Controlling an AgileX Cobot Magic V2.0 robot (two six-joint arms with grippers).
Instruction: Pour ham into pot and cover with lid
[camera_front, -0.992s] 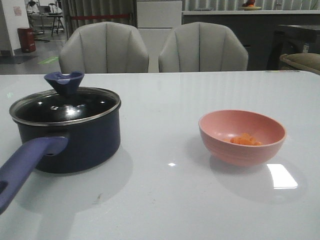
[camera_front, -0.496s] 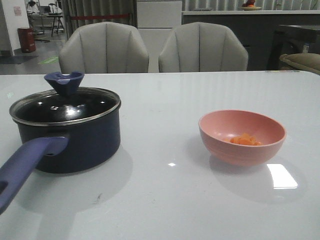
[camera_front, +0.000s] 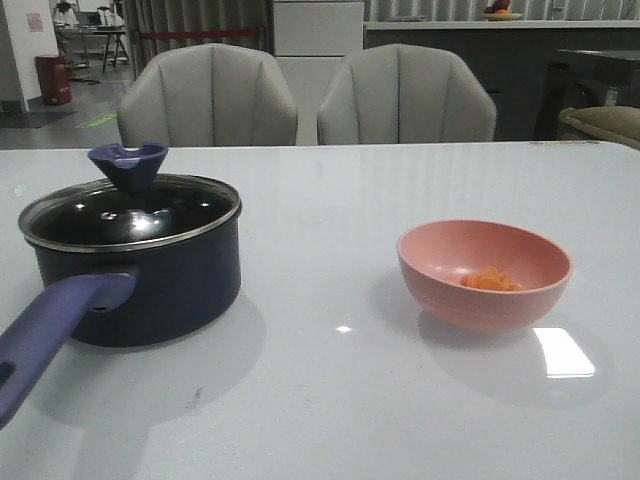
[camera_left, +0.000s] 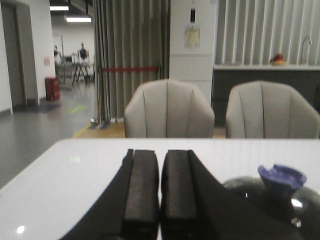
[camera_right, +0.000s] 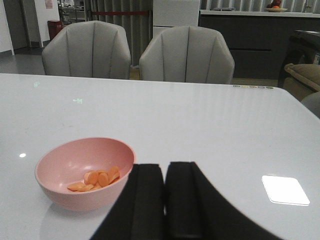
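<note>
You have the pot (camera_front: 140, 270) on the left side of the white table (camera_front: 330, 400), with its long blue-purple handle (camera_front: 50, 330) pointing toward the near left edge. The lid (camera_front: 130, 210) sits on the pot, its metal rim resting on the pot's rim and its dark blue knob (camera_front: 127, 165) upright on top. The ham (camera_front: 490, 280) lies as a small heap of orange slices inside the pink bowl (camera_front: 485, 275), which stands on the right side of the table, well apart from the pot. Between pot and bowl there is only bare tabletop with light reflections.

Your left gripper (camera_left: 160, 200) has its two black pads pressed together with nothing between them; from its wrist view the lid's knob shows just beyond and to one side, and nothing sits between the fingers and the lid. Your right gripper (camera_right: 165, 200) is likewise closed on nothing, its pads touching, with the pink bowl and ham near it and apart from the fingers.

Neither gripper appears in the front view. Behind the table stand two grey chairs (camera_front: 300, 95), clear of the working surface.
</note>
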